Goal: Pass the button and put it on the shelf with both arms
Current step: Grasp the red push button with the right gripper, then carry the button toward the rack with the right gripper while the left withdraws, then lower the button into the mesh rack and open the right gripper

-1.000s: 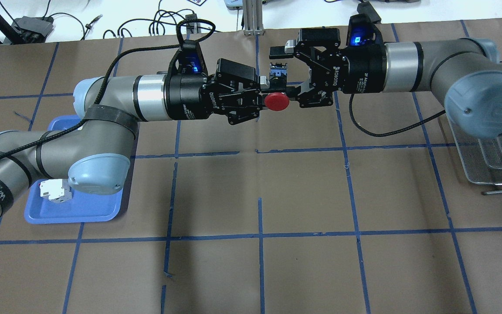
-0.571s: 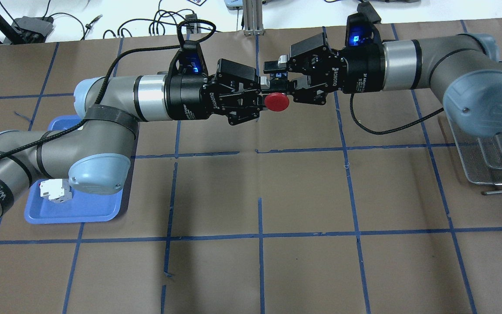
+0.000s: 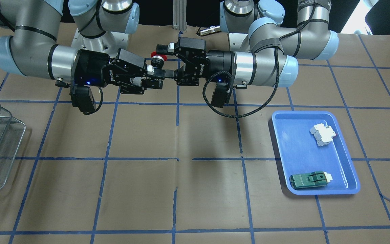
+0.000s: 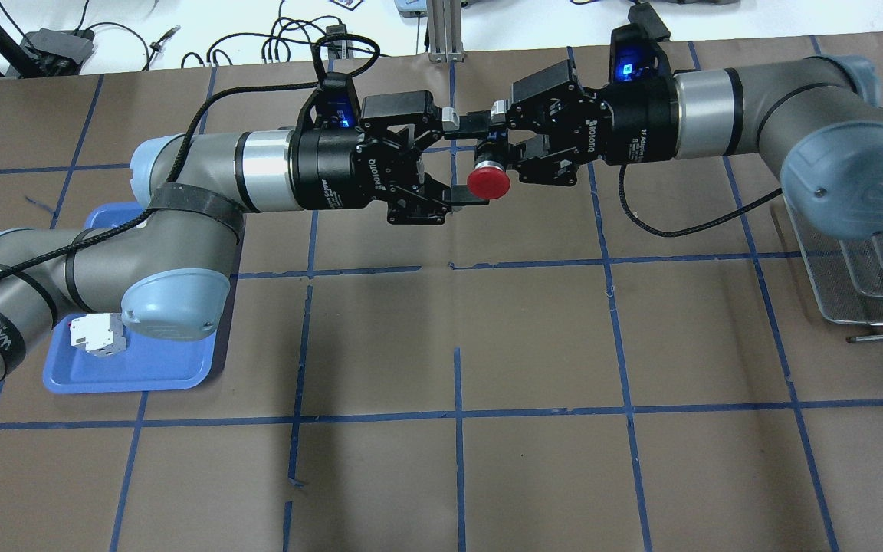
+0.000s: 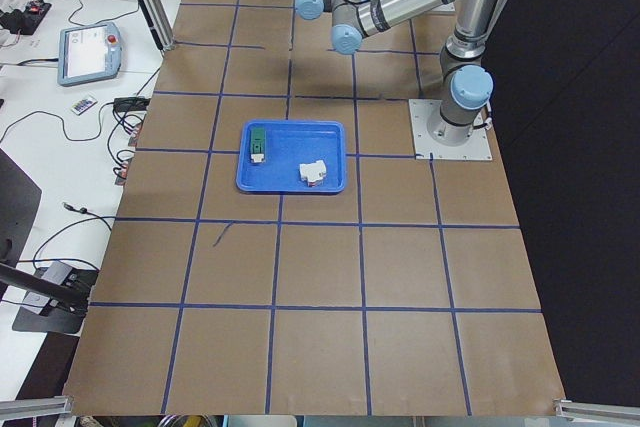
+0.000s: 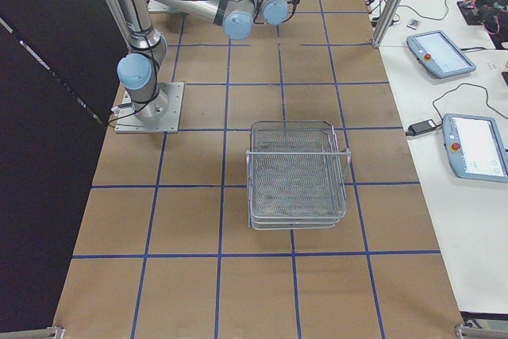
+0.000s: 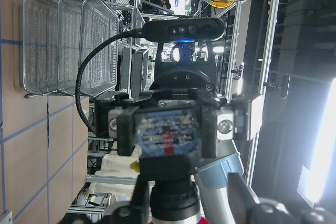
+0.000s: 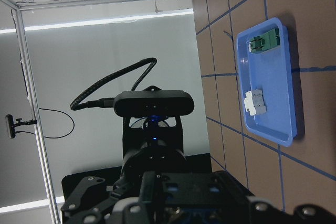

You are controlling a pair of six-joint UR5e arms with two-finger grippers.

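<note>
handover looks done, i judge: my left gripper [image 4: 463, 159] is spread wide beside the button [image 4: 487, 182]; right gripper [image 4: 497, 142] pinches its body mid-air; carrying it to the wire shelf [image 4: 848, 295] remains

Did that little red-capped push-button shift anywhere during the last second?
No. In the overhead view, the red-capped black push-button stays just right of the vertical blue tape line, at most a hair lower.
</note>
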